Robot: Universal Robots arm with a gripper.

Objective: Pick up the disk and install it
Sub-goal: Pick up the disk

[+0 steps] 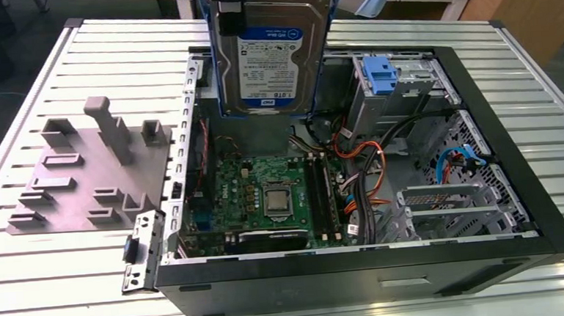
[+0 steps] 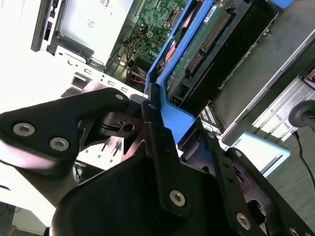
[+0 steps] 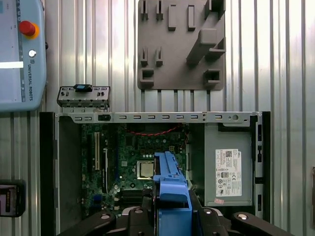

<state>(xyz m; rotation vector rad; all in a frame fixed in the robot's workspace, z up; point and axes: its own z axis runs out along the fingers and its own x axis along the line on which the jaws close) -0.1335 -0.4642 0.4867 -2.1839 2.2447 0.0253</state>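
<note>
The disk [image 1: 273, 48], a silver drive with a white-and-blue label in a blue carrier, hangs upright above the far end of the open computer case [image 1: 519, 187]. In the second wrist view my gripper [image 2: 158, 120] is shut on the carrier's blue end, its black fingers [image 2: 162, 162] clamping the plastic; the drive's circuit-board side [image 2: 204, 46] runs away from them. In the first wrist view the gripper [image 3: 172, 216] holds the blue carrier [image 3: 171, 182] over the motherboard [image 3: 142, 162]. The disk is clear of the case and touches nothing else.
Inside the case sit a silver drive cage with a blue latch [image 1: 380, 75], orange and blue cables [image 1: 361, 160] and a grey power supply box [image 3: 229, 172]. A grey fixture plate [image 1: 87, 177] and a loose metal bracket [image 1: 140, 247] lie beside the case. A teach pendant [image 3: 22, 54] rests on the slatted table.
</note>
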